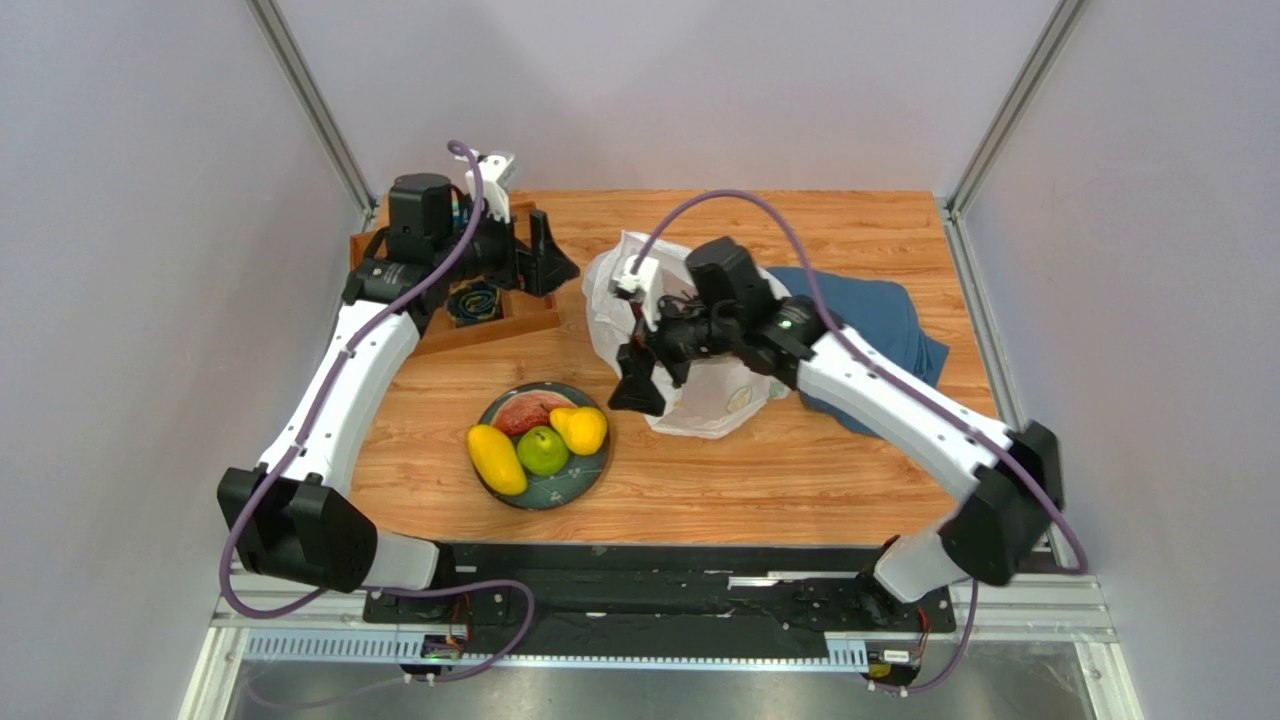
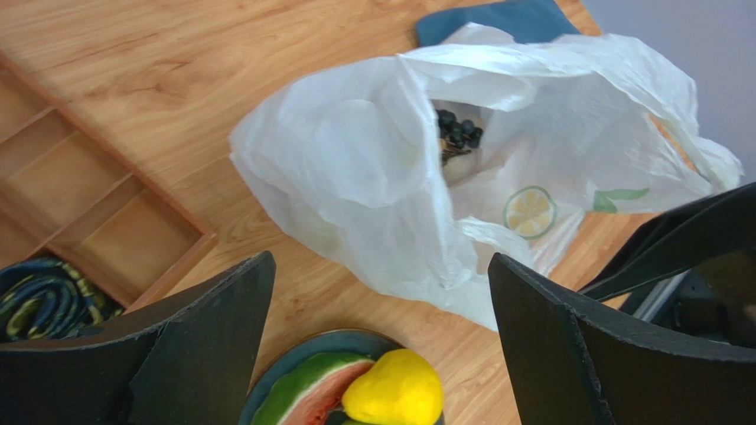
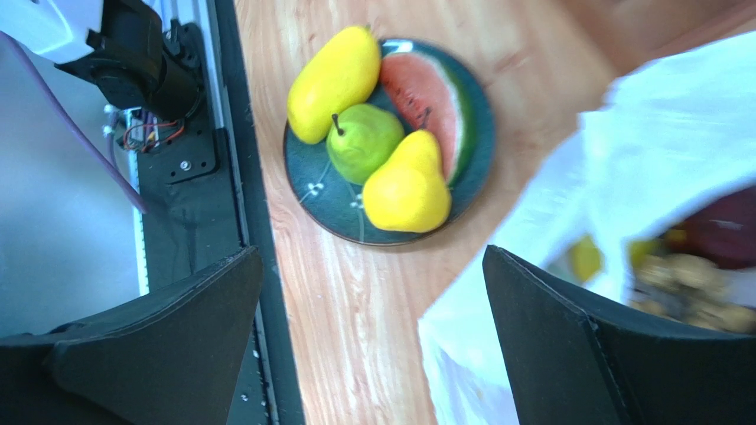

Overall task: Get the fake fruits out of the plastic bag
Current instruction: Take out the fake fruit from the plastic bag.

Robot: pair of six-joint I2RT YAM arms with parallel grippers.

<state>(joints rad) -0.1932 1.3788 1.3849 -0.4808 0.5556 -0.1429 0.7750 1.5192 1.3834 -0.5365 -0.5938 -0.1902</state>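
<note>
Four fake fruits [image 1: 543, 449] are set on the plate [image 1: 588, 483], nearest the bases | just behind, the plastic bag [image 1: 706, 408] lies open; dark grape bunch [image 2: 457, 135] and dark red fruit [image 3: 723, 226] are seen inside, so the task is judged partly done | right gripper [image 3: 371, 257] over the bag's near side, fingers spread wide, nothing held | left gripper [image 2: 380, 259] farther back by the wooden tray [image 2: 98, 204], fingers spread wide, empty

We see a thin, crinkly, translucent white plastic bag [image 2: 355, 177] on a smooth, grained wooden tabletop [image 2: 177, 71]. Glossy plastic fake fruits [image 3: 359, 142] sit on a glazed plate [image 3: 311, 190]. The blue cloth [image 2: 515, 19] looks soft and matt; the black jaws, matt too.
</note>
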